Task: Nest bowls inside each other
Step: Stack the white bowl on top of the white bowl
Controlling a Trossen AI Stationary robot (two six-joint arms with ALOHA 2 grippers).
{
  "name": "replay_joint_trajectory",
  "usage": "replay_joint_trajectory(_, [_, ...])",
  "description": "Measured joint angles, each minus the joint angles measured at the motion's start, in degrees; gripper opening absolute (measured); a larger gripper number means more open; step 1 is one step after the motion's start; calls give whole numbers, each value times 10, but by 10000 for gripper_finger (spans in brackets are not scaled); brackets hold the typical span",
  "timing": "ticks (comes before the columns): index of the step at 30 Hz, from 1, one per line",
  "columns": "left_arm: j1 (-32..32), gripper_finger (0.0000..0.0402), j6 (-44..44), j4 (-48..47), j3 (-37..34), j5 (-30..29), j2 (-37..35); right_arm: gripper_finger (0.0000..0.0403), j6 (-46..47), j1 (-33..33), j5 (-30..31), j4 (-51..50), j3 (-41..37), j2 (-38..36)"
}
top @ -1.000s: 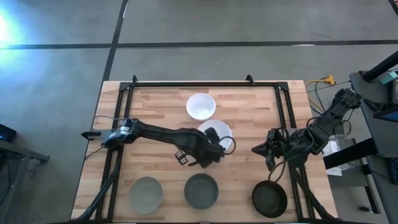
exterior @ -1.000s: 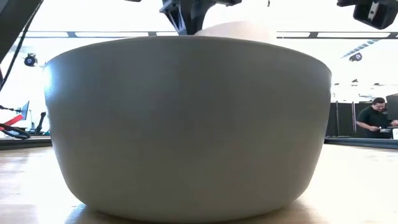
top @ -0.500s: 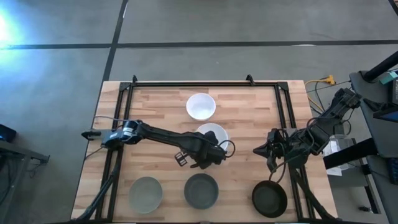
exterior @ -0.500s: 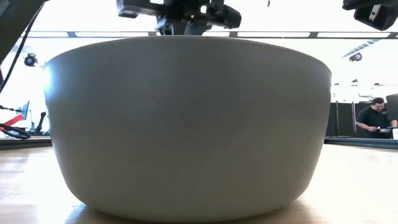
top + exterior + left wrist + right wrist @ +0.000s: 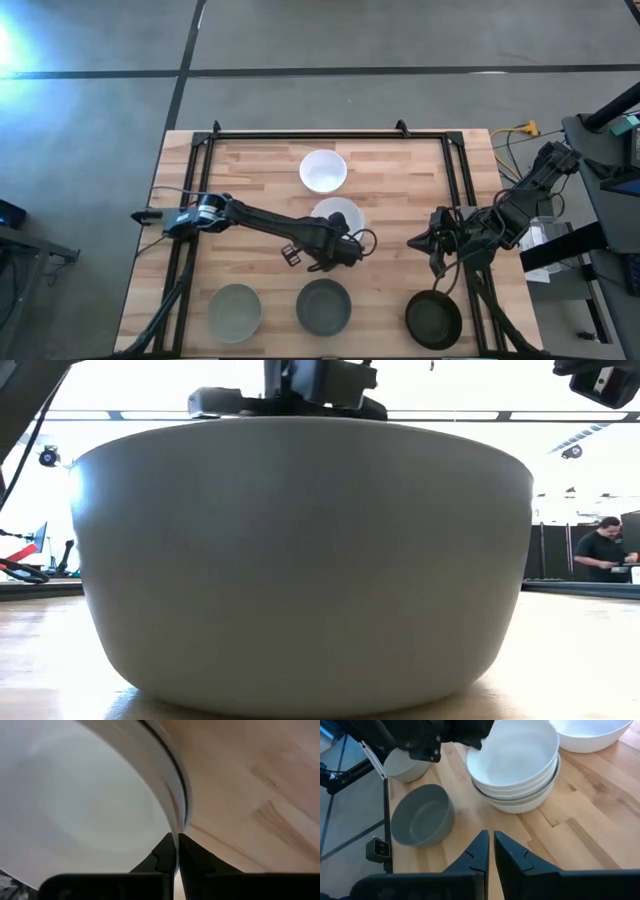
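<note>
A stack of glossy white bowls (image 5: 338,213) (image 5: 516,775) stands mid-table, and my left gripper (image 5: 346,244) (image 5: 177,836) is shut on the top one (image 5: 517,752) at the stack's near side. Another white bowl (image 5: 323,170) rests farther back. Along the near edge sit a beige-grey bowl (image 5: 234,309), a matte grey bowl (image 5: 323,306) (image 5: 300,560) and a black bowl (image 5: 433,319). My right gripper (image 5: 412,240) (image 5: 491,836) hovers shut to the right of the stack, touching nothing. The other bowls are in sight. My left gripper pinches the top white bowl's rim (image 5: 173,807) on its near side, one finger (image 5: 166,853) inside the bowl and the other (image 5: 194,856) outside. The fingers come from above, slanting down. The bowl sits in the stack below it, slightly tilted.
Black frame rails (image 5: 330,134) run along the far edge and both sides of the wooden table (image 5: 250,180). Bare wood lies to the left of the stack and between the stack and the near row. A person (image 5: 603,550) stands far off in the room.
My left gripper has come down and a little toward the near edge with the white bowl in its hold. The bowl has shifted slightly left and dropped into the stack; in the low view it has sunk behind the grey bowl's rim.
</note>
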Motion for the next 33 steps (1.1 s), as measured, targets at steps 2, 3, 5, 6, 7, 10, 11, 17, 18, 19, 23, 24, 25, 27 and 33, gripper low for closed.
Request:
replay_joint_trajectory(2, [1,7,-29,5,6,-2,-1,22,0,0,-6,0,0,0])
replay_joint_trajectory(3, [1,14,-42,4,9,-2,-1,22,0,0,-7,0,0,0])
replay_joint_trajectory(5, [1,34,-53,4,12,-2,-1,22,0,0,-8,0,0,0])
replay_joint_trajectory(6, [1,47,-54,5,14,-2,-2,22,0,0,-8,0,0,0])
replay_joint_trajectory(7, [1,60,-54,4,16,-1,-3,22,0,0,-8,0,0,0])
replay_joint_trajectory(10, [1,100,-52,5,21,-1,-12,22,0,0,-8,0,0,0])
replay_joint_trajectory(11, [1,113,-52,4,21,-1,-15,22,0,0,-8,0,0,0])
replay_joint_trajectory(17, [7,161,-103,26,21,0,-58,22,0,0,-8,-2,0,0])
replay_joint_trajectory(18, [12,162,-129,37,20,8,-70,22,0,0,-8,-2,0,0])
replay_joint_trajectory(19, [20,161,-154,50,17,29,-78,22,0,0,-8,-3,0,0])
replay_joint_trajectory(23, [70,136,-260,139,-17,128,-117,22,0,0,-7,-3,0,0])
replay_joint_trajectory(24, [84,126,-280,167,-31,145,-128,22,0,0,-7,-3,0,0])
replay_joint_trajectory(25, [100,115,-293,193,-48,161,-140,22,0,0,-7,-3,0,0])
replay_joint_trajectory(27, [132,92,-313,255,-91,192,-166,22,1,0,-7,-3,0,0])
replay_joint_trajectory(33, [206,36,-414,482,-261,296,-232,22,6,0,-8,-3,0,0])
